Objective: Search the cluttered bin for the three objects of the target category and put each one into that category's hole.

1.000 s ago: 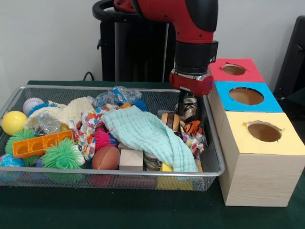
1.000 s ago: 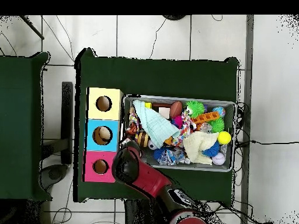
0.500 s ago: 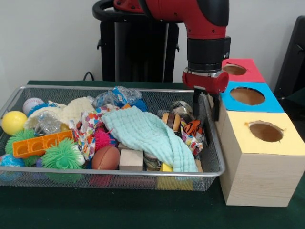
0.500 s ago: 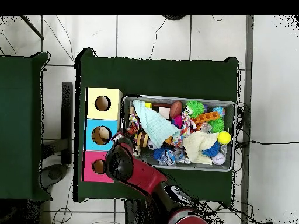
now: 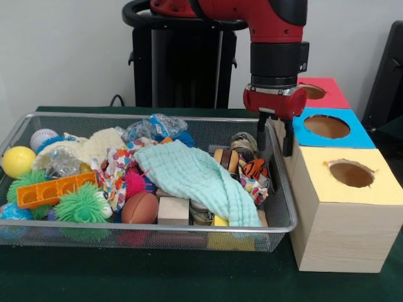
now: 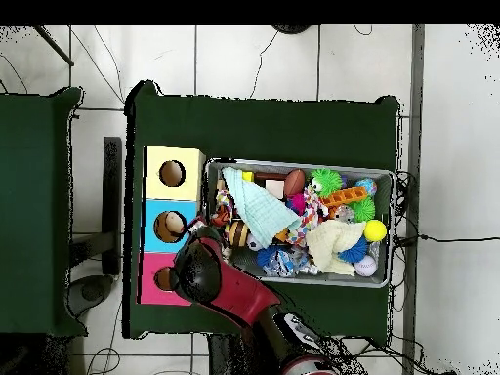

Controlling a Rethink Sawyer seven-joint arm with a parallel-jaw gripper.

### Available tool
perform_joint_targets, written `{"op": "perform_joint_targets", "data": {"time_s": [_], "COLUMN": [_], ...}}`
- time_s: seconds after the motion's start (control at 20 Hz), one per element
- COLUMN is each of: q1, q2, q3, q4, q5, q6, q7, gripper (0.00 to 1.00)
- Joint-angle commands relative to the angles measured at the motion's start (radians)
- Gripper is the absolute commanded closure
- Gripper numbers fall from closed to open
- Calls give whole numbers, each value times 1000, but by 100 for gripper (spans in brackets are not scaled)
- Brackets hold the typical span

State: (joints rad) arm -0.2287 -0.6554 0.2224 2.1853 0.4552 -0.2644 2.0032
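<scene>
The wire mesh bin is full of toys; it also shows in the overhead view. The orange black-striped tiger lies at its right end, beside striped wooden beads. My gripper hangs open and empty above the bin's right rim, above and just right of the tiger, next to the blue box. A yellow bit shows under the mint cloth; I cannot tell what it is. The duck and the orange-tan figure are hidden. In the overhead view my arm covers the gripper.
Three wooden boxes with holes stand right of the bin: red, blue, and yellow. A pale shape shows inside the blue box's hole. Spiky balls, an orange block, a football and a yellow ball fill the bin's left.
My gripper has risen out of the bin's right end, empty, and moved right toward the boxes. The patterned toy behind the tiger has shifted; the other toys in the bin have stayed put.
</scene>
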Motion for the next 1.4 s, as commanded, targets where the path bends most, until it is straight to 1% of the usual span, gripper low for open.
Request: {"op": "perform_joint_targets", "data": {"time_s": [0.05, 0.3, 0.4, 0.55, 0.65, 1.05, 1.4], "q1": [31, 41, 57, 68, 63, 63, 100], "q2": [12, 56, 80, 105, 116, 104, 95], "q3": [49, 24, -11, -39, -46, -83, -135], "q4": [-94, -126, -155, -178, -188, -193, -194], "q5": [59, 60, 73, 84, 77, 59, 93], "q6": [49, -4, -16, -15, -4, 34, 51], "q7": [234, 224, 195, 179, 172, 154, 151], "gripper": [0, 0, 0, 0, 0, 0, 0]}}
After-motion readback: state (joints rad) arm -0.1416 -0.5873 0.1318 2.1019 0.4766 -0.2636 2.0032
